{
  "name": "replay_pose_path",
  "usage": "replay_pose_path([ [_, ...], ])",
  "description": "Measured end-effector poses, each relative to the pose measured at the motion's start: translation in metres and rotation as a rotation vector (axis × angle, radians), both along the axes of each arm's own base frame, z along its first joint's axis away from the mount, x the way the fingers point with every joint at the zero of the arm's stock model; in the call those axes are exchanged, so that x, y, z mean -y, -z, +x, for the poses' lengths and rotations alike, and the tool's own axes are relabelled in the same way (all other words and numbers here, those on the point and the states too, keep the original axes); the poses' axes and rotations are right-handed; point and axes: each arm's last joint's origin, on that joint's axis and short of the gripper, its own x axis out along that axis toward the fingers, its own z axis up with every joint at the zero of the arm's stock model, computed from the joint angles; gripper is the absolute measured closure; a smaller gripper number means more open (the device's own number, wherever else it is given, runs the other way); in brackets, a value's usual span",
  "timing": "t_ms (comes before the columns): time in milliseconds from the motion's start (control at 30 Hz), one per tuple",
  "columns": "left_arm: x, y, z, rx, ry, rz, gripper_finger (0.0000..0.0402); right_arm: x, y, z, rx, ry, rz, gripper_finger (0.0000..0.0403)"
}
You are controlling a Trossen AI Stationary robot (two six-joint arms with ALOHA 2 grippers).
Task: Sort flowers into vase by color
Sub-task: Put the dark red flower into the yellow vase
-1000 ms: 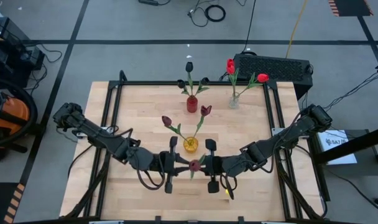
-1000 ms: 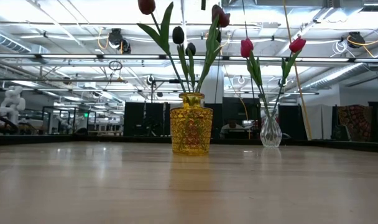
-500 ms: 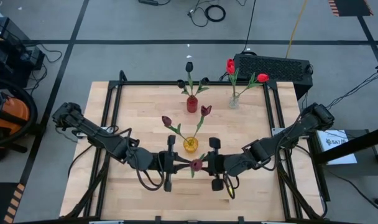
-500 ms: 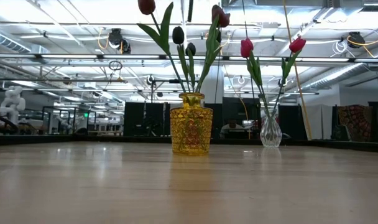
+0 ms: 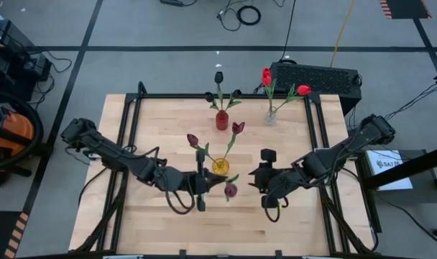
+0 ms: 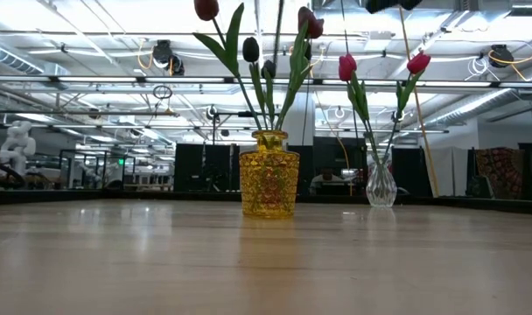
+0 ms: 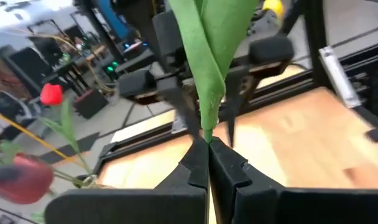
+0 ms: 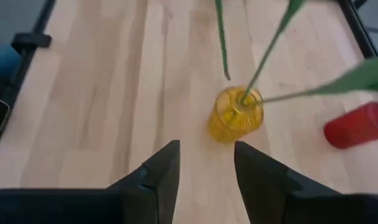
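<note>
While the left pincer (image 5: 204,183) is clamped on the maroon tulip (image 5: 230,190) beside the yellow vase (image 5: 220,166), raise the flower upright, centre its stem over the vase mouth, then lower. The right pincer (image 5: 260,180) stands open and empty, above the tabletop (image 5: 161,129).

Pale, smooth planked wood tabletop (image 5: 168,137) with a soft sheen, framed in black metal; faceted amber glass vase (image 6: 269,173); clear glass vase (image 6: 381,185); glossy red vase (image 5: 222,120); matt fabric-like tulip leaf (image 7: 209,50).
</note>
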Motion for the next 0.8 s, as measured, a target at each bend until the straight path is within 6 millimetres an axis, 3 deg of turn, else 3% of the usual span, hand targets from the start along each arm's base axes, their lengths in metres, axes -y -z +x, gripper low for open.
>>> replay_pose_path([
  [367,-0.036,0.035,0.006,0.007,-0.097,-0.032,0.0401,0.002,0.001,-0.003,-0.028,0.001,-0.013,0.0281],
  [800,-0.044,0.052,0.002,0.016,-0.103,-0.053,0.0402,0.002,0.001,-0.003,-0.027,0.001,-0.013,0.0285],
])
